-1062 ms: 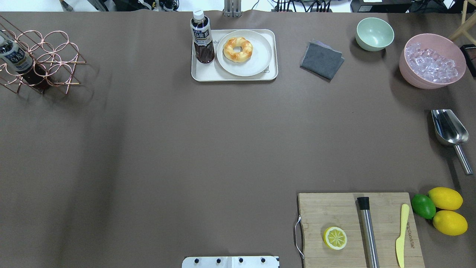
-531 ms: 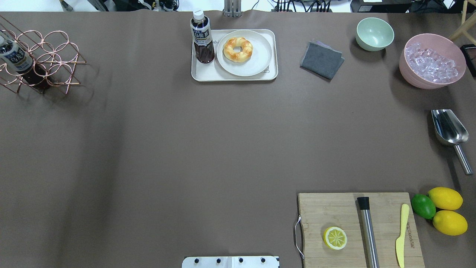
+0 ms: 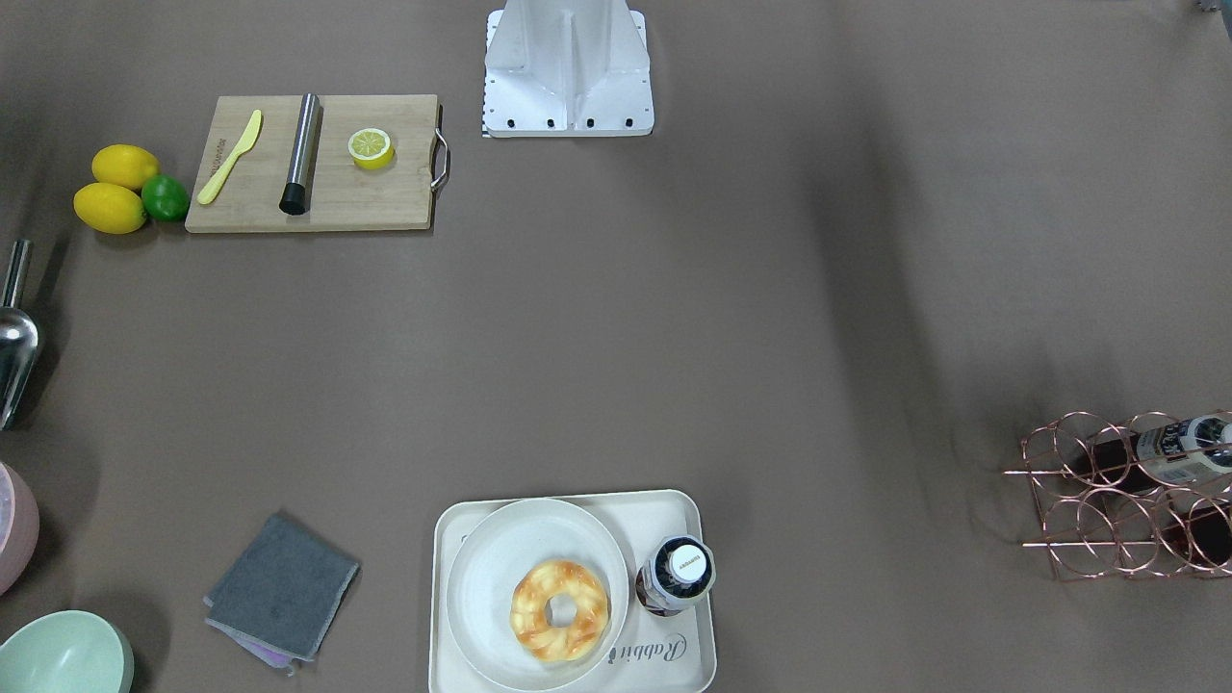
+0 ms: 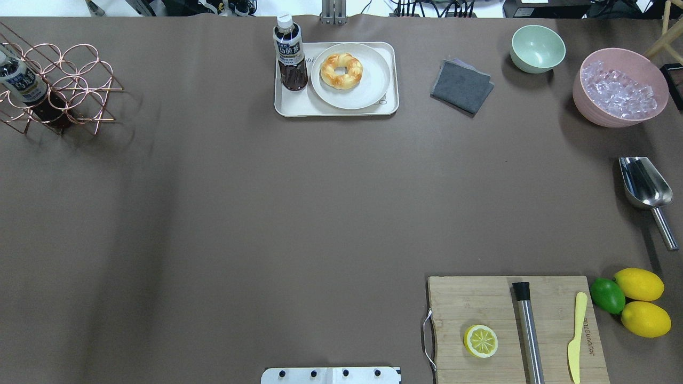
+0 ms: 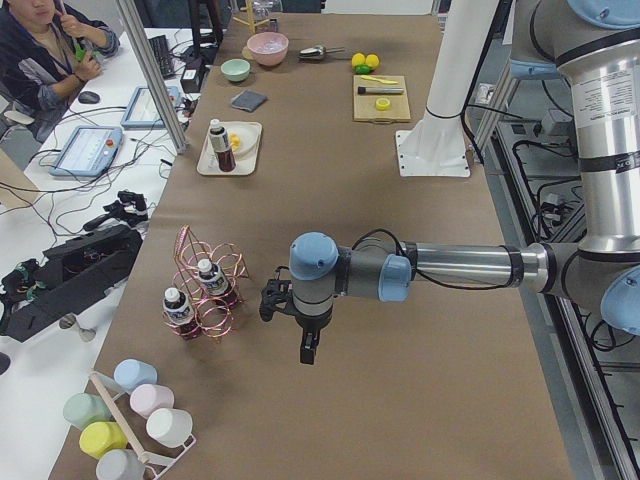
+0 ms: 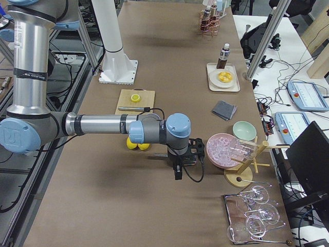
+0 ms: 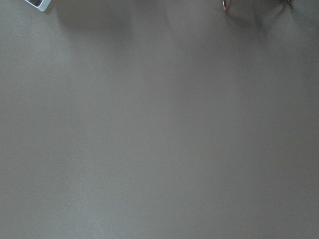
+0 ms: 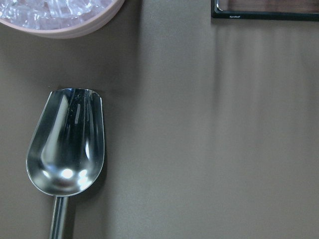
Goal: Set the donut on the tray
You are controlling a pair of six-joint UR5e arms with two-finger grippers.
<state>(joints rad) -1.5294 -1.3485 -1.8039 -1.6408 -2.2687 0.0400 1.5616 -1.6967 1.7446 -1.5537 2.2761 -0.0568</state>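
Status: the donut (image 4: pixel 341 70) lies flat on a round off-white plate (image 4: pixel 368 93), a little toward 11 o'clock of the plate's centre. The plate itself sits inside the cream tray (image 4: pixel 299 106). The tray stands at 12 o'clock on the brown surface (image 4: pixel 267 213), against its far edge. Judged from this layout, the placement is complete, the donut being carried by the tray by way of the plate. Nothing is left unless direct contact with the tray floor is required.

Arms: neither arm appears in the overhead or front-facing views. The left arm (image 5: pixel 460 265) reaches out over bare surface near the 9 o'clock end, and the right arm (image 6: pixel 97 124) hangs near the 3 o'clock end, above the steel scoop (image 8: pixel 67 144). Both are well apart from the tray. Whether either arm's jaws are released or clenched cannot be told, since only the side views show them.

Containers:
- Tray: holds the plate on its 3 o'clock side and an upright dark-tea bottle (image 4: pixel 290 53) on its 9 o'clock side, just beside the plate
- Pink bowl (image 4: pixel 587 109), at 2 o'clock: filled with clear ice cubes (image 4: pixel 616 93)
- Pale green bowl (image 4: pixel 520 58), at 1 o'clock: empty
- Copper wire rack (image 4: pixel 80 69), at 10 o'clock: two bottles (image 4: pixel 21 80) lying in rings
- Scoop: empty
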